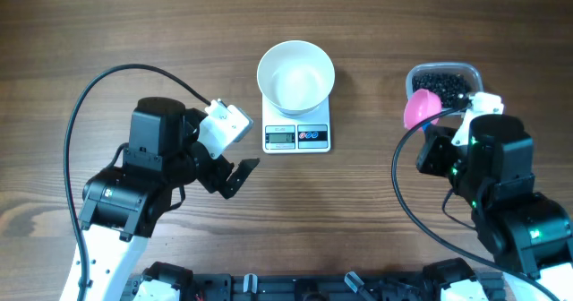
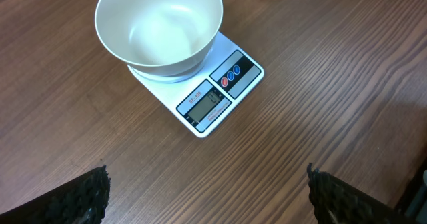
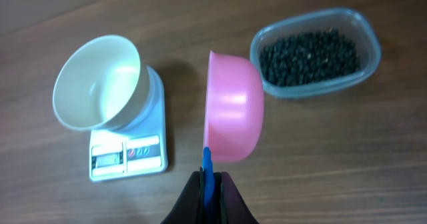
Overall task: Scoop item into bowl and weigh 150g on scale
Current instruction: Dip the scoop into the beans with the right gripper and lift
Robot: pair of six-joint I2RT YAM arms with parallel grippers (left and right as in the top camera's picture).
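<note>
The right gripper [image 3: 212, 184] is clamping the blue handle of a pink scoop [image 3: 233, 111], which is standing on edge just ahead of its fingers. The beans [image 3: 307, 57] are lying in a clear tub [image 3: 365, 37] ahead-right of the scoop. The bowl [image 3: 100, 84] is sitting on the scale [image 3: 127, 154] to its left. The left gripper [image 2: 210, 204] is hanging wide open, facing the scale.

Bare table [image 1: 369, 189] lay between scale [image 1: 296, 137] and tub [image 1: 443, 79].
Tub sat at the bowl's [image 1: 295, 75] three o'clock; pink scoop [image 1: 419, 109] blocked its seven o'clock corner.
</note>
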